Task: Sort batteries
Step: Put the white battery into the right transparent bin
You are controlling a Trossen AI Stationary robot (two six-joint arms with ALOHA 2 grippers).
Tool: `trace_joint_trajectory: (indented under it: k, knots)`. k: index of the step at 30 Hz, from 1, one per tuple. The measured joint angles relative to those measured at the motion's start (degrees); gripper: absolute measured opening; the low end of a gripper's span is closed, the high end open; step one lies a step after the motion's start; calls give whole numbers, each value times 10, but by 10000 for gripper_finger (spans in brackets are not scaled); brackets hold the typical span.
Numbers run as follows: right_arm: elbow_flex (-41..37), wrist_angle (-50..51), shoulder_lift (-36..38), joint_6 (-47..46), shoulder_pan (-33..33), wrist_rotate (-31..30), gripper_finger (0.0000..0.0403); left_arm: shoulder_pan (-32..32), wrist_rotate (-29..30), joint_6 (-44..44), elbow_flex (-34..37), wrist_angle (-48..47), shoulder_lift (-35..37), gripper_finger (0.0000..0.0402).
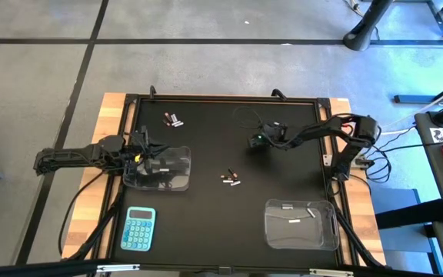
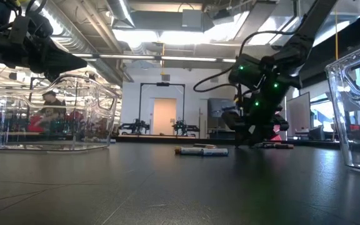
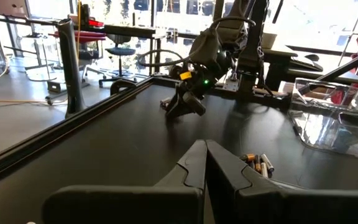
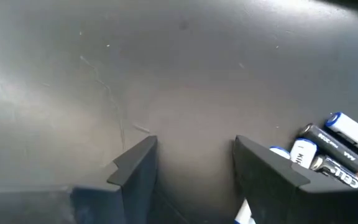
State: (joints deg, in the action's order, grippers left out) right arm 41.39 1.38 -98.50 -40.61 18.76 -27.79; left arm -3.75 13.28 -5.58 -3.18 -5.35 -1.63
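Right now my right gripper (image 4: 194,165) hangs open and empty low over the mat, batteries (image 4: 328,149) just beside one finger. My left gripper (image 3: 205,163) is pressed together over its tub (image 1: 160,171). Loose clusters (image 1: 231,178) remain; I judge most sorting undone.

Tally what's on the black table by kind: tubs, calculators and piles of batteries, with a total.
clear tubs: 2
blue calculator: 1
battery piles: 3, one at the far side, one mid-table, one beside the right claw
Total: 6
Single batteries are too small to count.
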Motion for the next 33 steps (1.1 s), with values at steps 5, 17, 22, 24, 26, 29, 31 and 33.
trace_joint_trajectory:
  k: [5,17,22,24,26,29,31,33]
  knots:
    - [0,-4,2,13,-5,1,203,0,0,0,0,0,0,0]
    - [0,70,46,-12,-4,-28,193,0,0,0,0,0,0,0]
    - [-1,79,32,-29,-4,-31,192,0,0,0,0,0,0,0]
    - [0,75,25,-31,-4,-20,192,0,0,0,0,0,0,0]
    - [0,73,20,-37,-4,-16,192,0,0,0,0,0,0,0]
    - [0,70,19,-37,-4,-14,192,0,0,0,0,0,0,0]
    - [0,61,19,-26,-4,-3,192,0,0,0,0,0,0,0]
    - [0,51,19,-4,-4,10,192,0,0,0,0,0,0,0]
